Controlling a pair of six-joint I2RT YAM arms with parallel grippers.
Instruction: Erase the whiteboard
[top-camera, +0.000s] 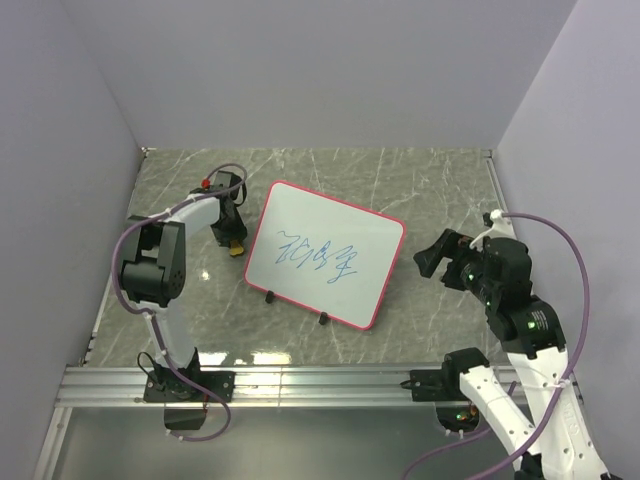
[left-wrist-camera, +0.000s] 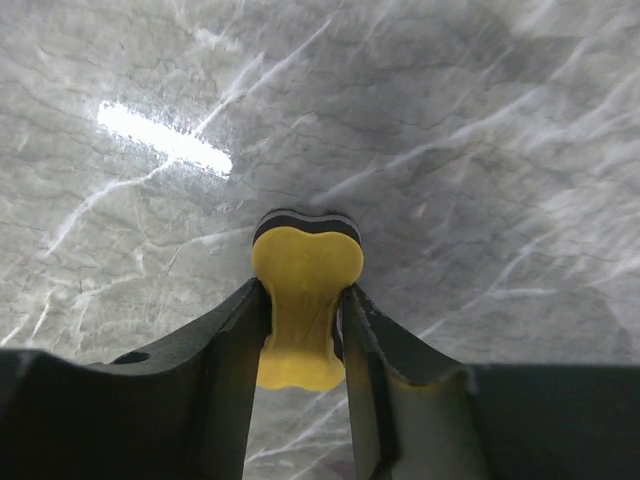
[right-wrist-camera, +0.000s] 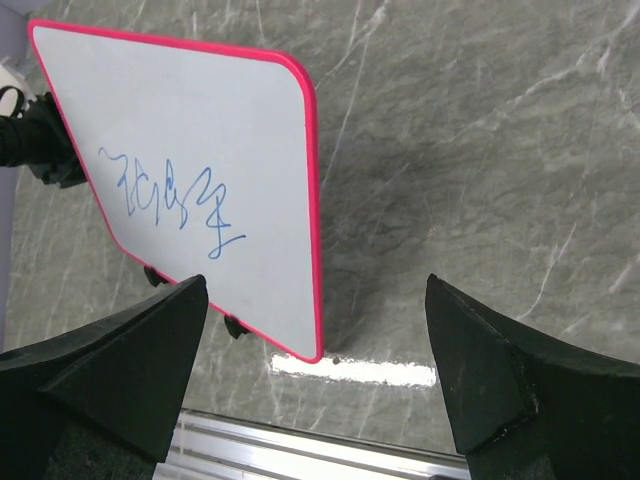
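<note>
Left gripper (left-wrist-camera: 303, 300) is clamped on the eraser (left-wrist-camera: 305, 262), fingers (left-wrist-camera: 240, 330) pinching the yellow body at its narrow waist, dark felt face toward the table (top-camera: 430, 190). The grip looks thin to me: contact only at the waist, so the block can pivot or get levered out once it drags under load. The eraser sits low, just beside the left edge of the whiteboard (top-camera: 340, 232), so going straight across risks catching the pink rim (top-camera: 256, 235). It needs to lift first. The board lies mid-table between the arms, closer to the left one, blue scribble (top-camera: 318, 260) across its middle, nothing wiped. It rests loose on small black feet (top-camera: 322, 320) at the near edge; can't tell how steeply it's tilted. Main worry: wipe pressure shoves the board away or rocks it on those feet, and the eraser skates instead of cleaning. Right gripper (right-wrist-camera: 315, 290) is spread wide, holding nothing, off the board's right edge and not touching it, so nothing braces that side.
</note>
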